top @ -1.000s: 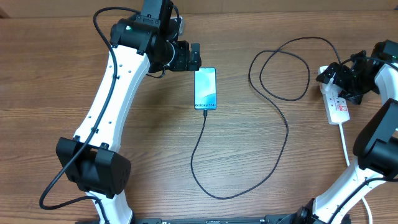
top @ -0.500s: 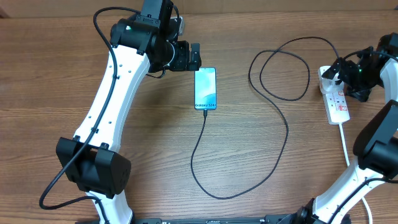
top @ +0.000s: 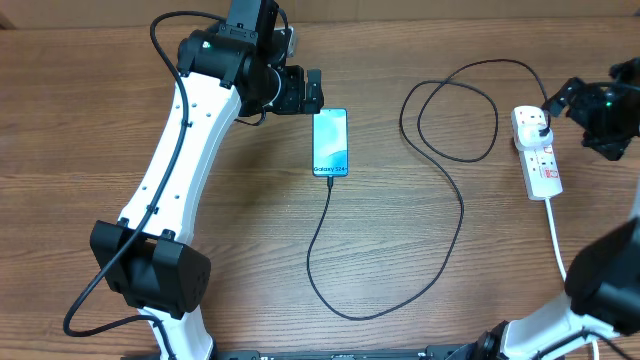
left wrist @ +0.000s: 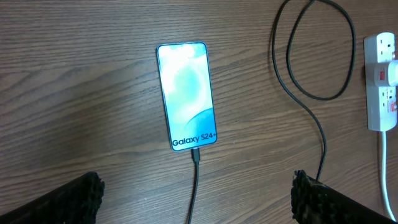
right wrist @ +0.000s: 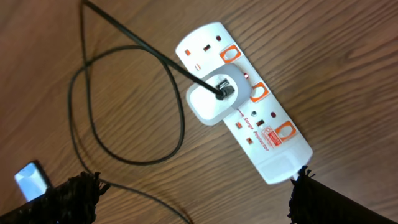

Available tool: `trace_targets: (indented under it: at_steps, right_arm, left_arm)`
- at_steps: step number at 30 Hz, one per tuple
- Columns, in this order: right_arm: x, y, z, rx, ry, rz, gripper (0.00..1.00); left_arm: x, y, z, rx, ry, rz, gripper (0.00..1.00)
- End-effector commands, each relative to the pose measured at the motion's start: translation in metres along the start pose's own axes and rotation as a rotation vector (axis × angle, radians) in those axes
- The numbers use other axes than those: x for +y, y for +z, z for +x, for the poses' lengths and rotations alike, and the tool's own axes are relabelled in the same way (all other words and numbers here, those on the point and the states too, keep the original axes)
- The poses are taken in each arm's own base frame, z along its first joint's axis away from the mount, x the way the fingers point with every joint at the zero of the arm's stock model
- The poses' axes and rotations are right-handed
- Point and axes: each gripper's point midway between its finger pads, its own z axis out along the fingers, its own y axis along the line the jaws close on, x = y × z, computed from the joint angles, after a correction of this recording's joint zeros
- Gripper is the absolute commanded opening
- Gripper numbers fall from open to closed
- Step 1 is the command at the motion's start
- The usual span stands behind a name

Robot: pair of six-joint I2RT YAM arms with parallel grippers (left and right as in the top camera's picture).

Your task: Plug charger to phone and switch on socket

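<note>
The phone [top: 331, 142] lies flat with a lit blue-teal screen and "Galaxy S24+" at its near end. It also shows in the left wrist view [left wrist: 186, 93]. The charger cable [top: 452, 190] has its tip in the phone's near end [left wrist: 195, 154]. It loops across the table to a plug [right wrist: 214, 96] seated in the middle of the white socket [top: 540, 160], which also shows in the right wrist view [right wrist: 273, 140]. My left gripper [top: 305, 92] is open and empty just behind the phone. My right gripper [top: 588, 118] is open and empty, to the right of the socket and apart from it.
The socket's thick white cord [top: 556, 235] runs toward the table's front right. The cable makes a wide loop [top: 450, 110] between the phone and the socket. The left arm [top: 180, 170] spans the left side of the wooden table.
My right gripper has drawn back to the right, off the socket's far end, which now shows uncovered. The left arm, phone and cable have not moved.
</note>
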Motion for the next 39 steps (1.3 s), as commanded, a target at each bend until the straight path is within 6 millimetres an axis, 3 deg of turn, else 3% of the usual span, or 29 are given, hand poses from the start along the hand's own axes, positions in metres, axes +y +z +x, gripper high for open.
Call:
trace_targets:
  at_steps: [1, 28, 39]
  right_arm:
    - [0.012, -0.029, -0.006, -0.069, -0.001, -0.024, 1.00]
    - [0.012, -0.031, -0.001, -0.053, 0.002, -0.022, 1.00]
    - [0.012, -0.031, -0.001, -0.053, 0.002, -0.022, 1.00]
  left_arm:
    - [-0.002, -0.006, -0.004, -0.020, 0.023, 0.000, 1.00]
    - [-0.001, -0.006, -0.003, -0.020, 0.026, -0.002, 1.00]
    - [0.023, -0.008, -0.010, -0.057, 0.042, -0.148, 1.00]
